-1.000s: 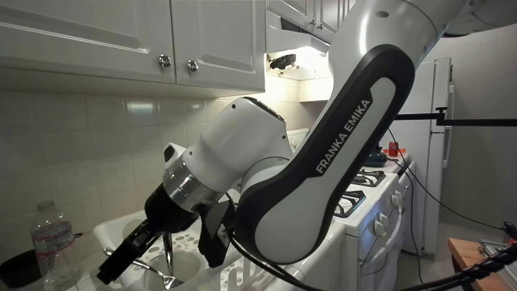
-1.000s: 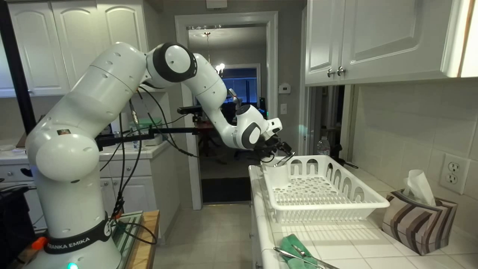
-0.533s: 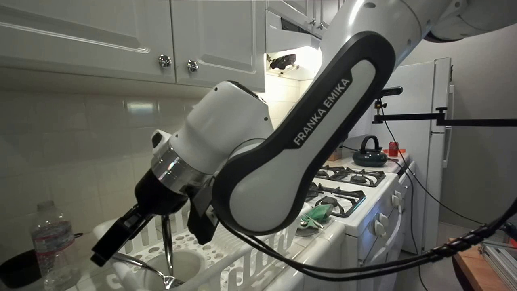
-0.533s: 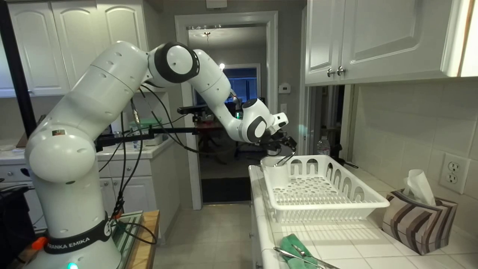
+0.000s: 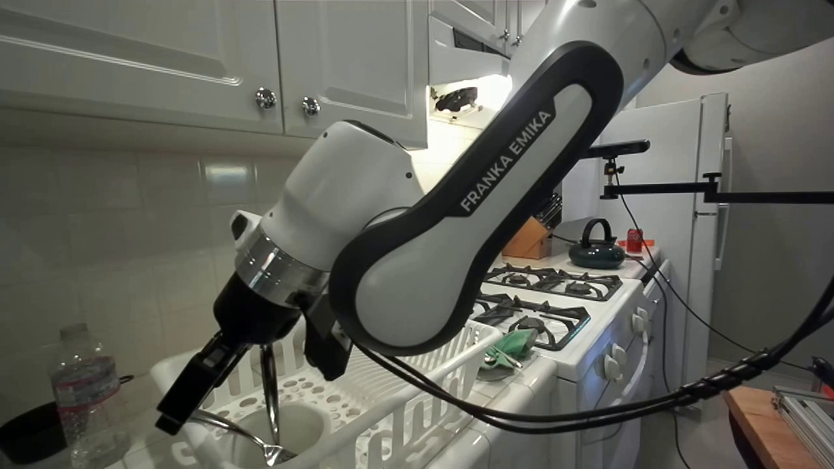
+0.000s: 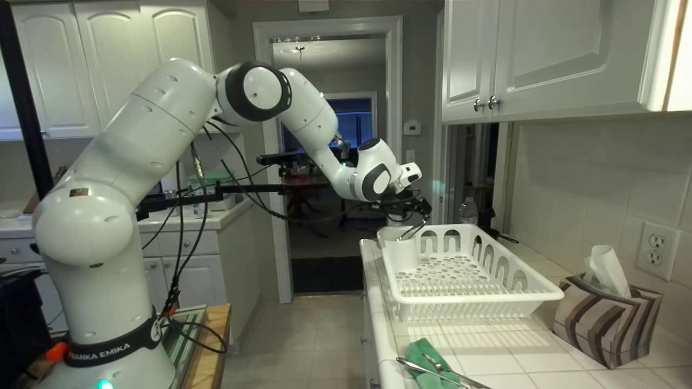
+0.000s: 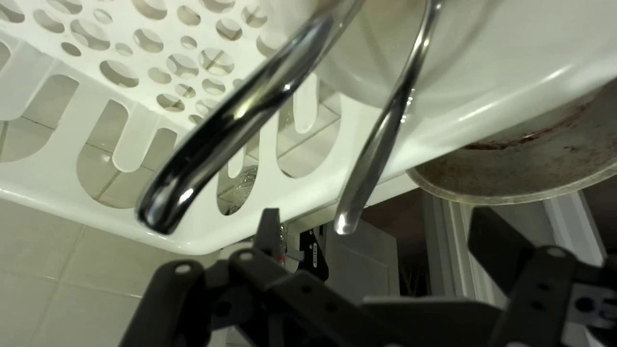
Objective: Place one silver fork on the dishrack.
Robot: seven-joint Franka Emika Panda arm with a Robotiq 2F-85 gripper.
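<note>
Fork (image 5: 242, 432) in dishrack (image 6: 476, 298) cup (image 6: 403, 257), tilted, tines down, w/ 1 other utensil (image 5: 270, 394), gripper (image 7: 377, 224) nr both, jaws wide apart

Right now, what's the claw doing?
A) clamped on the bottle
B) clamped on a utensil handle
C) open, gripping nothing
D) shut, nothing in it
C: in the wrist view the claw has its fingers wide apart, with a visible gap between them and both the thin handle and the thick handle.
</note>
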